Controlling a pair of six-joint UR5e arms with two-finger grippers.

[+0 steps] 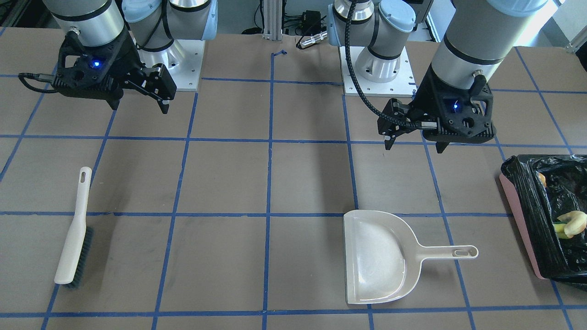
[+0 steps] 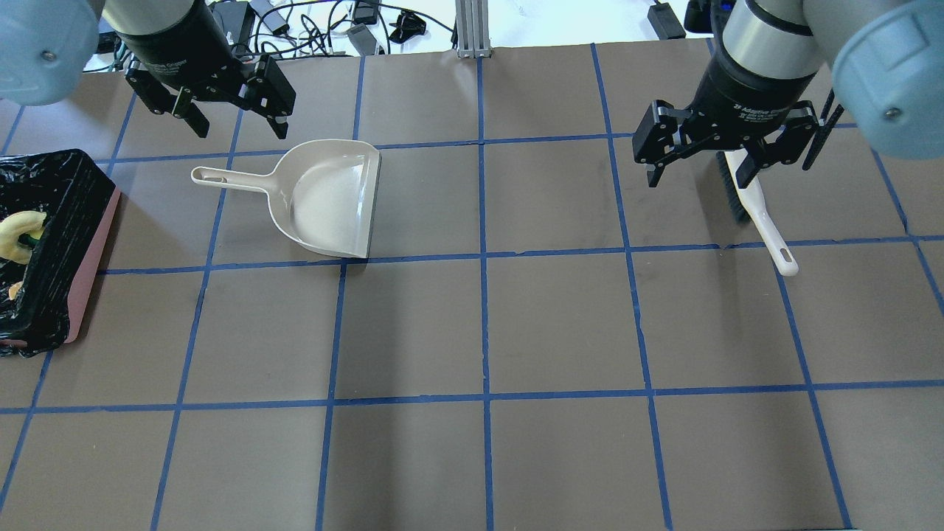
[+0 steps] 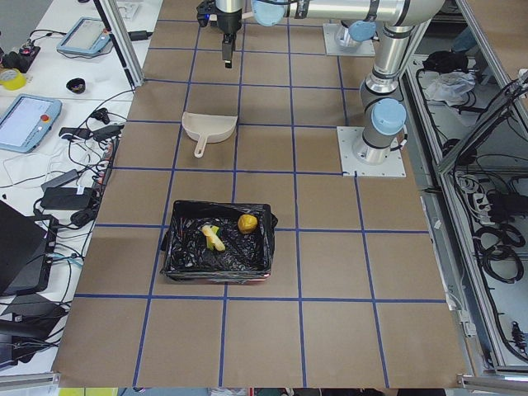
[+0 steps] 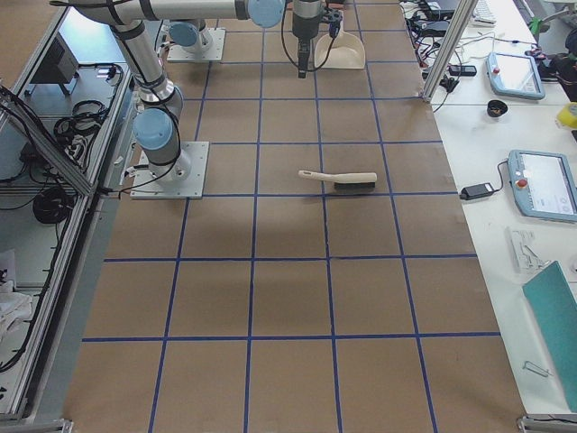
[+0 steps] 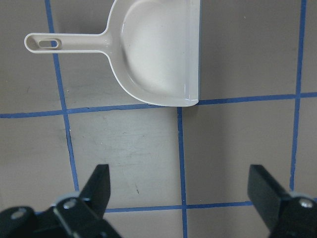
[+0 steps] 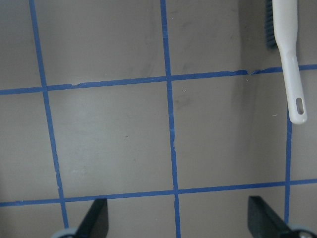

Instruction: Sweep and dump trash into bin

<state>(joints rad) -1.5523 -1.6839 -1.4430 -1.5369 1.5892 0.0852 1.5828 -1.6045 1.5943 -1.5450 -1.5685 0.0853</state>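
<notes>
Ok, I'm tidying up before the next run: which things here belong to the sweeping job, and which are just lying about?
Job in hand:
brush, dustpan, bin, and the rind and potato-shaped lump already in it.

Just lying about, off to the side:
touchscreen pendant, yellow tape roll.

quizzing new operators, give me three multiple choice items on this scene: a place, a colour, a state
1. Where is the pale yellow curved rind?
A) in the beige plastic dustpan
B) beside the white brush
C) in the pink bin lined with black plastic

2. What colour is the tape grid on the brown table?
A) blue
B) red
C) white

3. What state is the left gripper in?
A) shut on the dustpan handle
B) open, holding nothing
C) shut on the brush

Answers: C, it lies inside the bin; A, every line is blue; B, it is spread wide, empty.
</notes>
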